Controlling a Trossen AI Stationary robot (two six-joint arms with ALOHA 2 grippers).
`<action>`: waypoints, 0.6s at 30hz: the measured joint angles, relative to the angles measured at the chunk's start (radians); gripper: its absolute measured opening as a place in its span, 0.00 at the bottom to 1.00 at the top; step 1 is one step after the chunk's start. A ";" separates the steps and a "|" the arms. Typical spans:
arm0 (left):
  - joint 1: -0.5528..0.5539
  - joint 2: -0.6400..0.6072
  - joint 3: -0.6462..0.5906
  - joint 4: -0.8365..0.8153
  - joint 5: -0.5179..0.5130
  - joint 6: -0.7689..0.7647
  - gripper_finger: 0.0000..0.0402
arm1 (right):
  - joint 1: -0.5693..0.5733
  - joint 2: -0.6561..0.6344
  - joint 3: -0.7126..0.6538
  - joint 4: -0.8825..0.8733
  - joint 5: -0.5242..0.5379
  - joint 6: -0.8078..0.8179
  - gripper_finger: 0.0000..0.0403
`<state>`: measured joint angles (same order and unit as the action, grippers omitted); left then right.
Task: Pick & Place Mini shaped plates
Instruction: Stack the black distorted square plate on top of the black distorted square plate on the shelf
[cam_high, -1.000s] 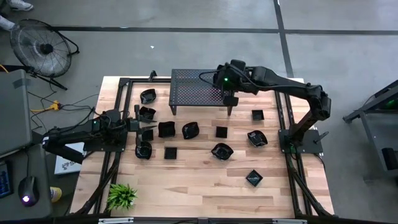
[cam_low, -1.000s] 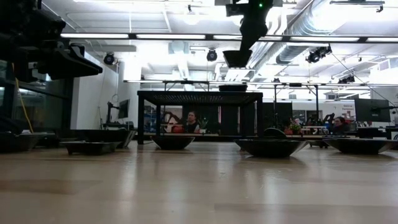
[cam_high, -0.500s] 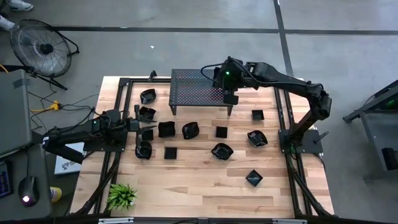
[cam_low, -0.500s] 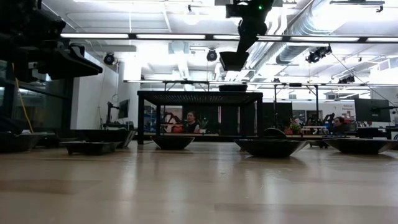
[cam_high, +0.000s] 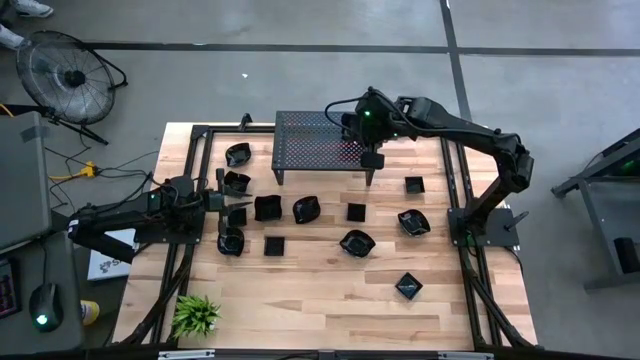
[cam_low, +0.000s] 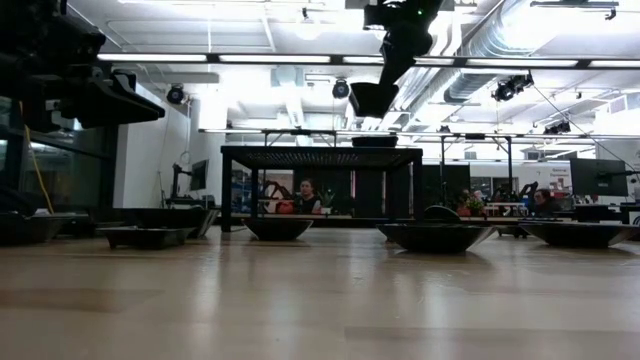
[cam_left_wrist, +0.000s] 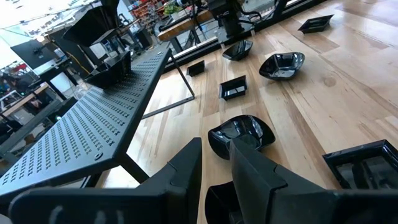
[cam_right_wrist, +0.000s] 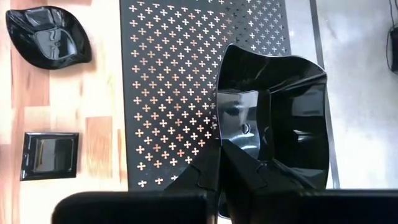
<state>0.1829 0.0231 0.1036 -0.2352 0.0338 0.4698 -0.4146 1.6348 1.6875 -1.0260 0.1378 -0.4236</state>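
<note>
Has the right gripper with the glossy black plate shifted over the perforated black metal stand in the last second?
No. The right gripper, shut on the plate, has only turned slightly, staying near the stand's right edge.

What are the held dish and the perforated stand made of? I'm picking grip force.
Held dish: looks like glazed ceramic or glossy plastic, black, with mirror-like highlights; cannot tell which. Perforated stand: apparently sheet metal, matte dark, punched with cross-shaped holes. The right end effector is shut on the dish's rim.

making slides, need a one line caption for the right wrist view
Right gripper shut on a black plate, held above the perforated stand.
</note>
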 joint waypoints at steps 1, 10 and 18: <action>0.000 0.000 0.000 0.000 0.000 0.000 0.20 | 0.000 0.000 0.000 0.000 0.002 0.000 0.02; 0.000 0.000 0.000 0.000 0.000 0.000 0.20 | -0.002 0.003 0.000 0.000 0.010 -0.003 0.01; 0.000 0.000 0.000 0.000 0.000 0.000 0.20 | -0.019 0.007 0.000 0.001 0.006 0.001 0.01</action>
<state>0.1825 0.0235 0.1036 -0.2352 0.0338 0.4698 -0.4339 1.6417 1.6875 -1.0248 0.1436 -0.4225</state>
